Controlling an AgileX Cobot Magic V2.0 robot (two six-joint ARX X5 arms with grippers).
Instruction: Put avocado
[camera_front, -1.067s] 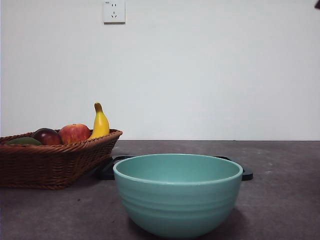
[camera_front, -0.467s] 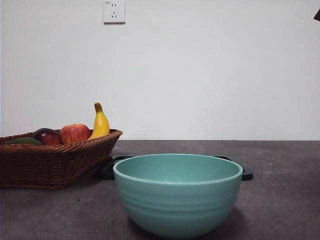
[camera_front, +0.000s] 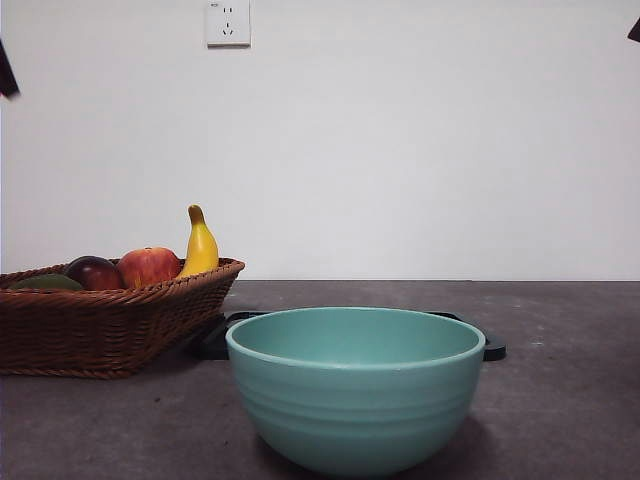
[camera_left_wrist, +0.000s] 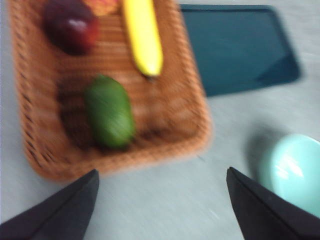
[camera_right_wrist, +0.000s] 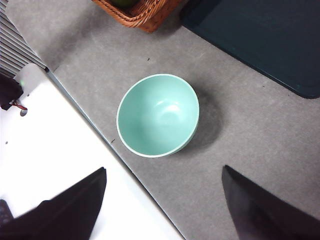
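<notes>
The avocado (camera_left_wrist: 109, 111) is a dull dark-green fruit lying in the wicker basket (camera_left_wrist: 195, 125). In the front view only its top (camera_front: 45, 283) shows over the basket's rim (camera_front: 110, 320) at the far left. My left gripper (camera_left_wrist: 162, 200) hovers high above the table near the basket's corner, open, with nothing between its jaws. My right gripper (camera_right_wrist: 162, 200) hangs high over the teal bowl (camera_right_wrist: 157, 115), open and empty as well. Both arms show in the front view only as black tips at the top corners.
The basket also holds a banana (camera_front: 201, 245), a red apple (camera_front: 150, 267) and a dark red-purple fruit (camera_front: 93, 272). The teal bowl (camera_front: 355, 400) stands empty at the front. A dark flat tray (camera_left_wrist: 235, 47) lies behind it, next to the basket.
A black arm tip has come into the front view's top left corner. The fruit, basket and bowl have not moved.
</notes>
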